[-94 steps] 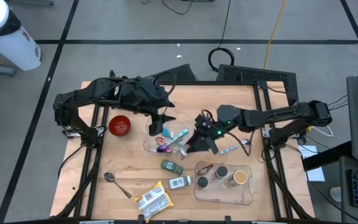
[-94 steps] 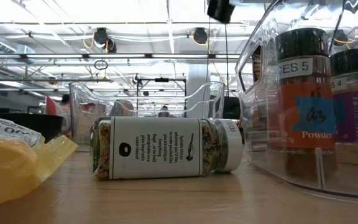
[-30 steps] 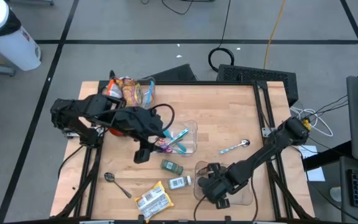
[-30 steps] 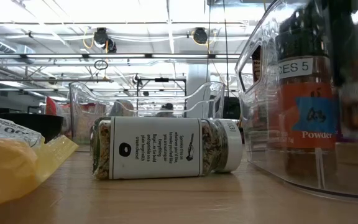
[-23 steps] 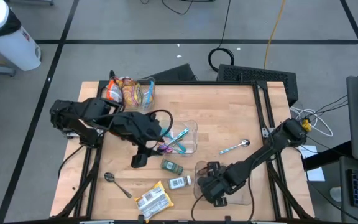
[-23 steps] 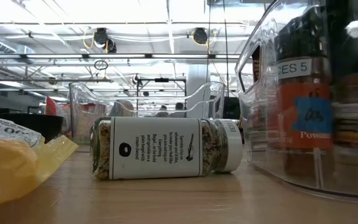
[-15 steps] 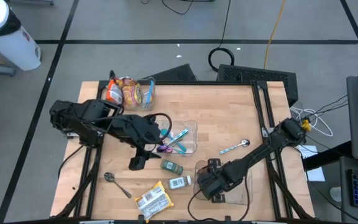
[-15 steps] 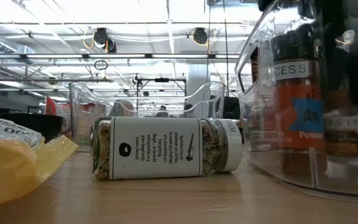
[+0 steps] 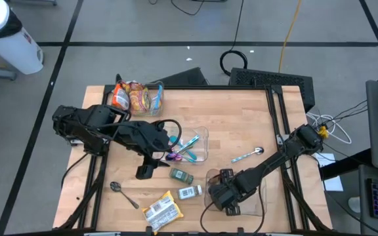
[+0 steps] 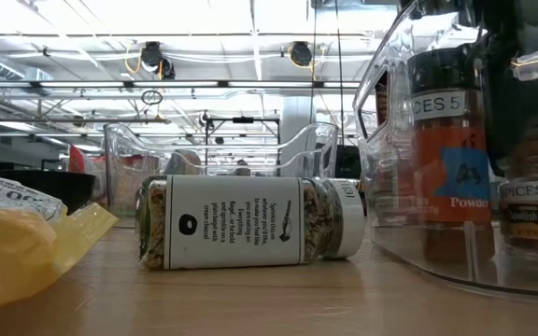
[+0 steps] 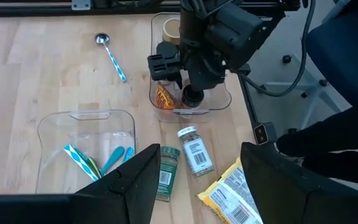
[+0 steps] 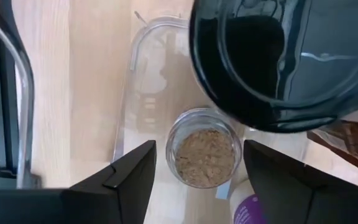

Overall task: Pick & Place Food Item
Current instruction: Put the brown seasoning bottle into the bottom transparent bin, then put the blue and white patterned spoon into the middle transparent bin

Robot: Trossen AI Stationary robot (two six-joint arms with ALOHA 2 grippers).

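Two spice jars point(image 9: 185, 184) lying on table point(image 9: 241, 124) near snack packet point(image 9: 161, 210), spoon point(image 9: 122, 193). Right gripper point(image 9: 226, 196) low inside clear bin point(image 9: 260, 204), fingers apart, jar lid point(image 12: 284, 56) close. Left gripper point(image 9: 145, 172) open, hovering.

A clear plastic bin point(image 9: 260, 194) sits at the lower right of the high view, holding several spice jars upright. One is an open jar point(image 12: 205, 155) with no lid, filled with tan-brown powder. Beside it stands an orange-powder jar point(image 10: 451, 149) with a black cap and a blue sticker. A black-lidded jar point(image 12: 284, 56) is also over the bin; whether it rests on the bin floor is unclear. On the bare wood left of the bin, two more jars lie on their sides. They are a green-labelled jar point(image 9: 181, 176) and, just below it, a white-labelled jar point(image 9: 189, 192) of dried herbs.
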